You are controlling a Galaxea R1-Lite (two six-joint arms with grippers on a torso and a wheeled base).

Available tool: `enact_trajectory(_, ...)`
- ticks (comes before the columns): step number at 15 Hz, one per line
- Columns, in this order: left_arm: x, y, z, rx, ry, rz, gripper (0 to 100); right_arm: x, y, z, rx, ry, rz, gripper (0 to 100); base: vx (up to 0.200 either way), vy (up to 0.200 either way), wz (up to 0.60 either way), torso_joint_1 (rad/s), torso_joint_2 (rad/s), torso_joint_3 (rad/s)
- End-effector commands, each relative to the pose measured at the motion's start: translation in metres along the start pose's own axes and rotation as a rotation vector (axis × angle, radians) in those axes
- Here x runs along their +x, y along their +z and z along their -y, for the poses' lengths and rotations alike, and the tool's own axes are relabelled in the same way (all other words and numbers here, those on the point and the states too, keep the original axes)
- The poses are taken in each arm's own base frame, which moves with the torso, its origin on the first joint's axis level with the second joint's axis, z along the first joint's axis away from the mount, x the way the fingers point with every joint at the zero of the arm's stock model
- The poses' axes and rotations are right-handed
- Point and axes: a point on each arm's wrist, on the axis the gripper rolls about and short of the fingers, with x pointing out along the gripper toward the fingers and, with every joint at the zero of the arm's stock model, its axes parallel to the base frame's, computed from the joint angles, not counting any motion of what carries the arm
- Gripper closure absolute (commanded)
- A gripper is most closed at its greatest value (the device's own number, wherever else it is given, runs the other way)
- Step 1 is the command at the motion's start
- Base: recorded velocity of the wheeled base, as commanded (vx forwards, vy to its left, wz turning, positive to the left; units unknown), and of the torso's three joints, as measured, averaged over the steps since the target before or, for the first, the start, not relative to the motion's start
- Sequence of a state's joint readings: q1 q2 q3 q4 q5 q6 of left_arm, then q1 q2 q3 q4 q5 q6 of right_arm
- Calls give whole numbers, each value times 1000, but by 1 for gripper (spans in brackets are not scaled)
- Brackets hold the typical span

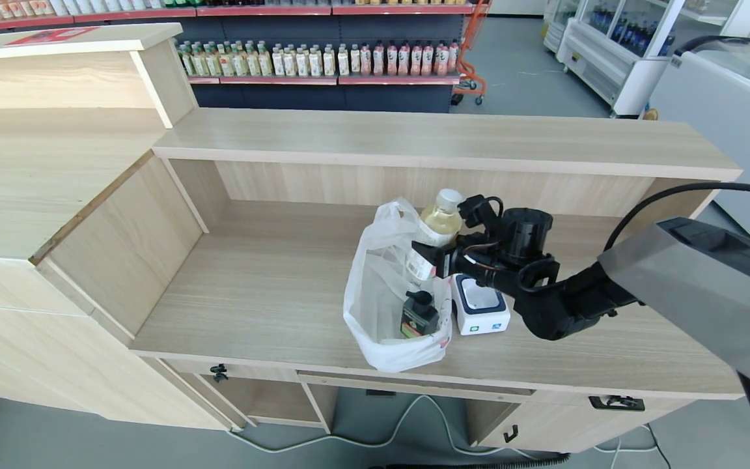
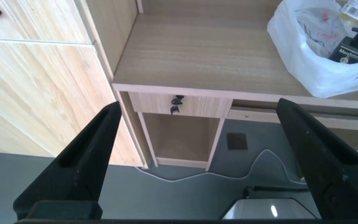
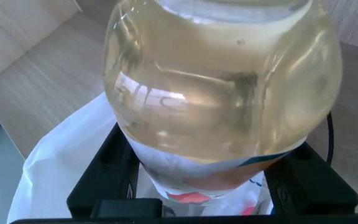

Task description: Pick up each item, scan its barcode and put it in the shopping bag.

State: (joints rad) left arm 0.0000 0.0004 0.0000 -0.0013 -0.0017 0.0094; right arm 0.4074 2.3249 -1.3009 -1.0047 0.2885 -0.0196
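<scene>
The left gripper (image 2: 197, 107) is held high above the level of the wooden counter (image 1: 271, 286) top, looking down past its front edge at the open cubby below. Its two dark fingers (image 2: 82, 162) are spread wide with nothing between them.

On the counter top stands the white plastic shopping bag (image 1: 375, 306), mouth open upward. A dark pump bottle (image 1: 419, 314) stands upright inside it, against the bag's right side. The left wrist view shows the same bag (image 2: 309, 56) near the counter's front edge, with the pump bottle (image 2: 353, 46) in it.

Above the bag's right rim, the right gripper (image 1: 428, 254) pinches a bottle of pale yellow drink (image 1: 441, 221) around its labelled lower body. The bottle is tilted, its white cap pointing up and toward the counter's back wall, its base over the bag's mouth. Its base seems to sit just at the rim, though I cannot tell whether it touches the plastic. In the right wrist view the gripper (image 3: 204, 186) has a black finger pressed to either side of the bottle (image 3: 222, 81), with the bag (image 3: 61, 155) below.

A small white scanner (image 1: 480, 305) sits just beside the bag on its right, under the right wrist.
</scene>
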Motion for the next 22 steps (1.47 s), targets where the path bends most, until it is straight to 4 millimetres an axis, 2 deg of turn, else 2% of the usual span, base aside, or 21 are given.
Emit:
enact_trajectory(1,0,0,0,0,0,1,0,5,-11,-3,5,10,-18,100,0,0,0,0,0,0)
enact_trajectory(6,0,0,0,0,0,1,0,10,-32,0,3,5,-49,100,0,0,0,0,0,0)
enact_trajectory(8,0,0,0,0,0,1,0,13,-34,3,-11,-1,-46,100,0,0,0,0,0,0)
enact_trajectory(11,0,0,0,-2,0,1,0,17,-45,16,-85,-22,-53,100,0,0,0,0,0,0)
enact_trajectory(22,0,0,0,0,0,1,0,29,-64,25,-131,-32,-53,100,0,0,0,0,0,0)
